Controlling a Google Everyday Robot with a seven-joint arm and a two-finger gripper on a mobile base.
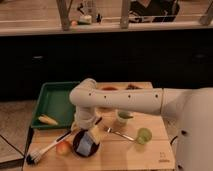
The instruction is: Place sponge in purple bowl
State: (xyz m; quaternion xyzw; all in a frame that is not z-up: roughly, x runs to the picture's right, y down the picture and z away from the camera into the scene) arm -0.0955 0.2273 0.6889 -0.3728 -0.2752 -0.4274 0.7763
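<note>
The purple bowl [76,141] sits on the wooden table near its front left, very dark. The sponge [86,145] lies tilted in it, light blue face up, with a yellowish edge toward the upper right. My gripper [93,129] hangs from the white arm just above the bowl's far right rim, close over the sponge. I cannot tell whether it touches the sponge.
A reddish apple [63,147] and a long-handled brush [46,149] lie left of the bowl. A green tray [56,100] holds a banana [48,120]. A pale green cup [122,118], a fork [119,133], a green fruit [144,135] and a red-orange dish [109,89] lie to the right.
</note>
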